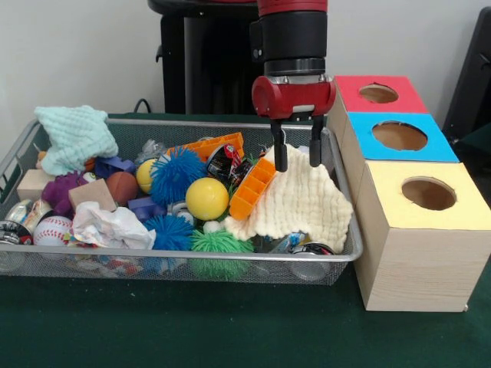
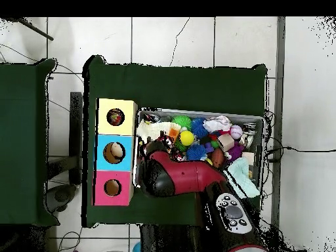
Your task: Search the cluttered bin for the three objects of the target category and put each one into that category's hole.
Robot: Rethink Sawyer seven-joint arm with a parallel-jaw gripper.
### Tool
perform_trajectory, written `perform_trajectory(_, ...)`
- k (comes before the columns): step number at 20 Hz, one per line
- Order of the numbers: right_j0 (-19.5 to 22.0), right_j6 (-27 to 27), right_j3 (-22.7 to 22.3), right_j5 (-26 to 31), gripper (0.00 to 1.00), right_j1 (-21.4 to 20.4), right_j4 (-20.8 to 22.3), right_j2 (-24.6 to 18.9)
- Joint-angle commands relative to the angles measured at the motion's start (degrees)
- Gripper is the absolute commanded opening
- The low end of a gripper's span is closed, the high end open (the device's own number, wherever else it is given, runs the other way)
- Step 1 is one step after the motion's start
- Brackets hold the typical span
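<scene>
The wire mesh bin (image 1: 230,255) is full of toys and cloths. A crumpled white plastic bag (image 1: 112,227) lies at its front left; it also shows in the overhead view (image 2: 216,123). My gripper (image 1: 298,157) hangs open over the bin's right end, its fingertips (image 1: 281,159) at the top edge of a cream knitted cloth (image 1: 303,203). It holds nothing. The yellow-topped box (image 1: 414,245) stands right of the bin, with its hole (image 1: 428,193) on top. In the overhead view something small and colourful shows inside this hole (image 2: 115,117). My arm (image 2: 177,176) hides most of the gripper there.
A blue-topped box (image 1: 399,136) and a red-topped box (image 1: 378,93) stand behind the yellow one. In the bin lie a mint knitted cloth (image 1: 74,134), a yellow ball (image 1: 206,198), blue spiky balls (image 1: 178,174), an orange tray (image 1: 252,188), a baseball (image 1: 52,228) and wooden blocks (image 1: 91,194).
</scene>
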State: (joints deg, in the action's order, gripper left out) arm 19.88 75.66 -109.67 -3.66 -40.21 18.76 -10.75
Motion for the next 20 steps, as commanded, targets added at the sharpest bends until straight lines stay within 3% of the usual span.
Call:
perform_trajectory(1,-0.9,11.3,-2.3,-5.7,1.00,4.4,1.8,2.8)
perform_trajectory(16,-4.4,11.7,0.1,-10.3,1.00,8.2,-0.8,7.8)
perform_trajectory(20,-5.0,11.6,2.4,-12.3,1.00,11.3,-1.0,8.6)
